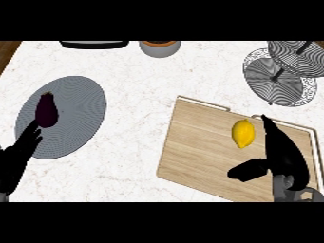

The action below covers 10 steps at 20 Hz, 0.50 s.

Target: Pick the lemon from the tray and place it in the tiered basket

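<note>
White marble counter (157, 85) held tray (199, 152) with lemon (243, 133); right hand (282, 154) beside it, fingers straight; left hand (10, 159) relaxed.

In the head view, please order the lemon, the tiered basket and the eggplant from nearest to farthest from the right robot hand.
From the right robot hand:
1. Lemon, just left of its fingers, on the tray.
2. Tiered basket, at the counter's far right.
3. Eggplant, far left, on the grey plate.

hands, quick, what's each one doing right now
Left hand: open, holding nothing.
Right hand: open, beside the yellow lemon, not holding it.
</note>
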Each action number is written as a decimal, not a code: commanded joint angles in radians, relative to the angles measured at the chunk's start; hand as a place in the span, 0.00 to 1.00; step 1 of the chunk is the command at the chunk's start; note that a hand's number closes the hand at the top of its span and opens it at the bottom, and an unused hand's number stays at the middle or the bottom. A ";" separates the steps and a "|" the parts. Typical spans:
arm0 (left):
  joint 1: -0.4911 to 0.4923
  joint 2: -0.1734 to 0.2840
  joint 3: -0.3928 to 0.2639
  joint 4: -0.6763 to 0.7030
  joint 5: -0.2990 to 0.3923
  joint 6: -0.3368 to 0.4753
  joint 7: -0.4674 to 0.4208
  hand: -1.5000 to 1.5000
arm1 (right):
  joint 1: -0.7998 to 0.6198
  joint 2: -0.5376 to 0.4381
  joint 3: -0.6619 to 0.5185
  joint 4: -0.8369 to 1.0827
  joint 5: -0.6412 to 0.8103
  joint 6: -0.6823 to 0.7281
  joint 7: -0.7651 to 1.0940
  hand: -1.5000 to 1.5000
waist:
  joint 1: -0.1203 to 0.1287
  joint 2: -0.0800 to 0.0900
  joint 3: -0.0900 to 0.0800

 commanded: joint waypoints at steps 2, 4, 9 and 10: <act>0.001 -0.007 0.016 0.050 -0.013 -0.041 -0.045 0.50 | -0.040 0.044 -0.024 0.095 0.042 0.023 0.083 0.00 | 0.001 0.001 0.000; 0.025 -0.001 0.023 -0.016 -0.011 -0.030 0.008 0.50 | 0.061 0.039 -0.027 0.068 0.046 0.001 0.022 0.00 | -0.002 0.000 0.000; -0.018 -0.045 0.042 0.037 -0.040 -0.021 -0.035 0.50 | -0.002 0.117 -0.036 0.111 0.103 -0.012 0.050 0.00 | -0.002 0.000 0.000; -0.004 -0.038 0.032 0.004 -0.057 -0.006 0.001 0.50 | -0.001 0.107 -0.055 0.163 0.093 -0.004 0.015 0.00 | 0.000 0.000 0.000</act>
